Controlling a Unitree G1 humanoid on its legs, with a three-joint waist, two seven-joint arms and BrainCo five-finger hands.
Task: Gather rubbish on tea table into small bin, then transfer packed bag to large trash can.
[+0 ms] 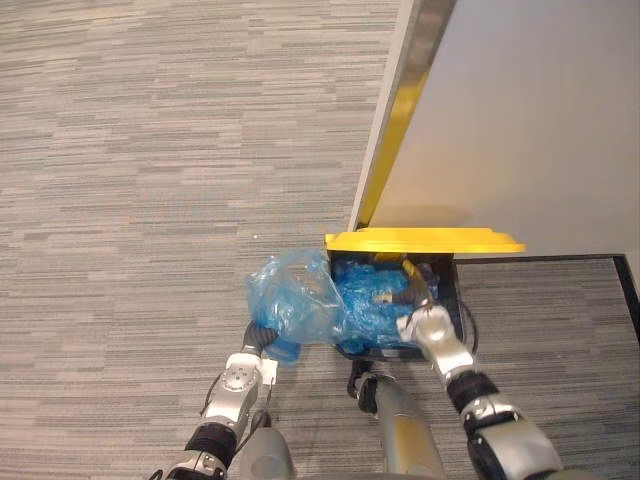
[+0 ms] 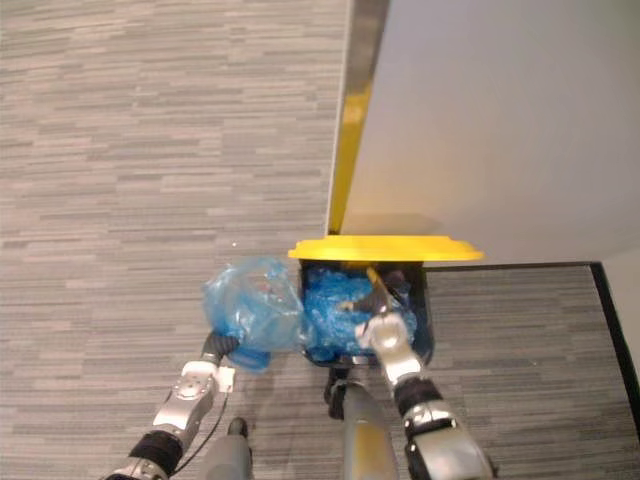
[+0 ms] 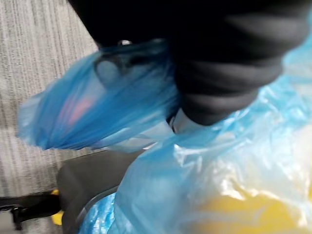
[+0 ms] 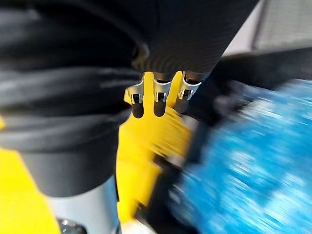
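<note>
A packed blue bag [image 1: 290,295] hangs just left of the large black trash can [image 1: 453,295], level with its rim. My left hand [image 1: 258,342] is under the bag's near side and shut on its blue plastic [image 3: 112,102]. The can's yellow lid [image 1: 425,241] stands raised at the far side, and a crumpled blue liner [image 1: 365,300] fills the inside. My right hand [image 1: 432,328] is moving over the liner in the can. In the right wrist view its fingers [image 4: 158,100] point straight toward the yellow lid [image 4: 156,136] and hold nothing.
A large grey panel [image 1: 520,120] with a yellow strip along its edge [image 1: 400,130] rises right behind the can. Grey striped carpet [image 1: 150,180] spreads to the left and front. A dark line [image 1: 628,285] runs across the floor at the far right.
</note>
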